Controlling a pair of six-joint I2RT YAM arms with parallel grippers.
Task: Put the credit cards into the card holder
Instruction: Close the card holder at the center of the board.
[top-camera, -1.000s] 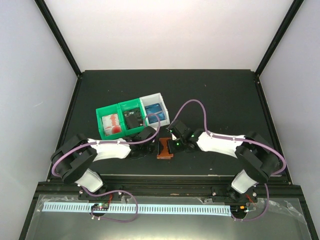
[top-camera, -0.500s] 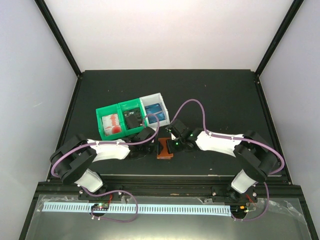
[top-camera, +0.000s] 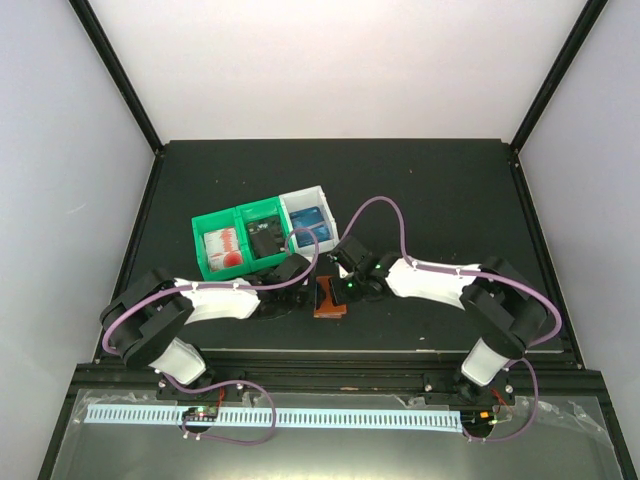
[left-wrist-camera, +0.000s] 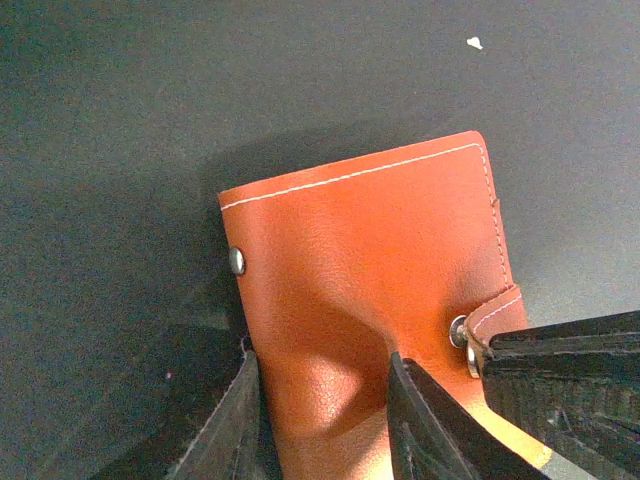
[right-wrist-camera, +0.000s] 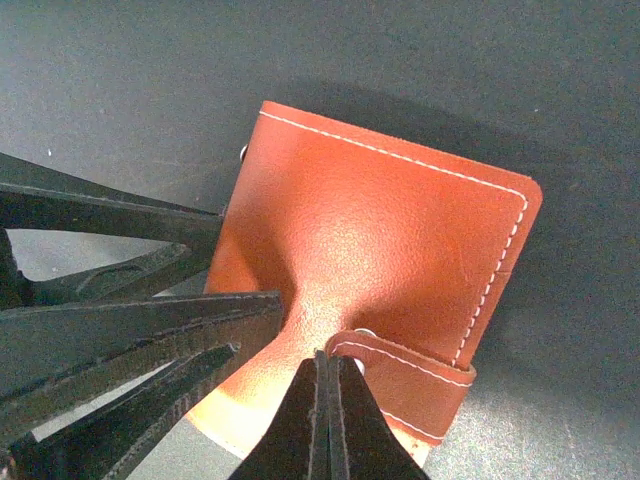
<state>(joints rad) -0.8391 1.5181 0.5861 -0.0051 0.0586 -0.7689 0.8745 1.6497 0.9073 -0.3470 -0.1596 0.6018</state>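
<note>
1. The card holder (top-camera: 329, 298) is reddish-brown leather with white stitching. It is folded shut, with its snap tab wrapped over one edge, and lies at the table's near middle, perhaps tilted.
2. The credit cards (top-camera: 265, 240) lie beyond it to the left: red-and-white and black cards in the green bins (top-camera: 215, 218), and blue cards in the white bin (top-camera: 303, 194).

The right arm (top-camera: 440, 282) has swung a little leftward. Its elbow now sits nearer the table's middle, which carries the right gripper (right-wrist-camera: 322, 362) further over the card holder (top-camera: 328, 300) — itself still in the same place.
</note>
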